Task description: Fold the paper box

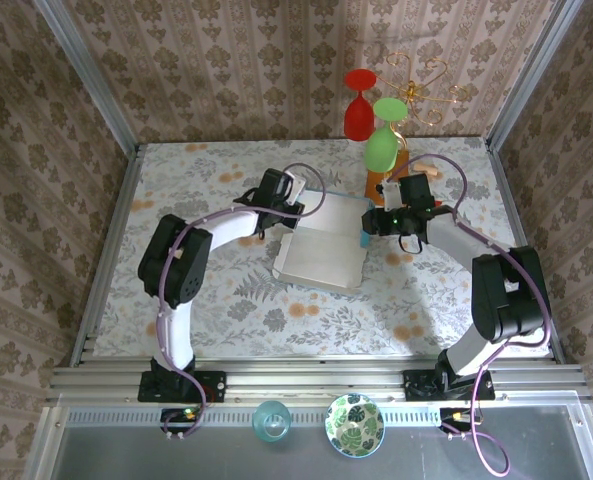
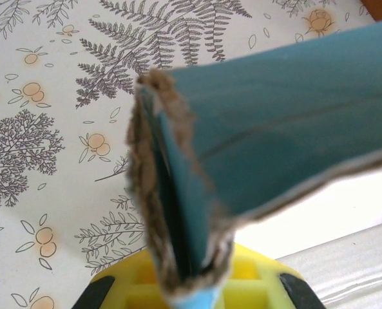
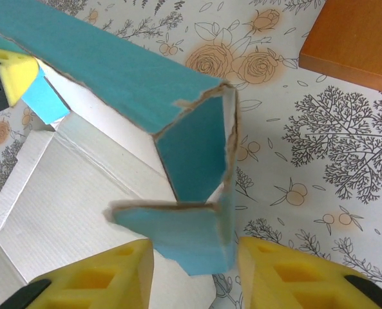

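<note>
The paper box [image 1: 321,258] lies in the middle of the table, white inside facing up, its sky-blue back wall raised. My left gripper [image 1: 294,205] is at the box's back left corner. In the left wrist view it [image 2: 191,286] is shut on a doubled blue flap [image 2: 178,193] with frayed edges. My right gripper [image 1: 368,226] is at the back right corner. Its yellow fingers [image 3: 107,277] stand apart on either side of a folded blue corner flap [image 3: 191,235], which is not pinched. The blue wall [image 3: 113,71] runs toward the left gripper's yellow finger [image 3: 13,76].
A brown-orange block [image 1: 386,178] stands just behind the right gripper, close by [image 3: 355,38]. Red [image 1: 359,105] and green [image 1: 381,148] goblets hang above it beside a gold wire stand [image 1: 426,85]. A teal glass [image 1: 272,420] and a patterned bowl [image 1: 354,425] sit on the front ledge.
</note>
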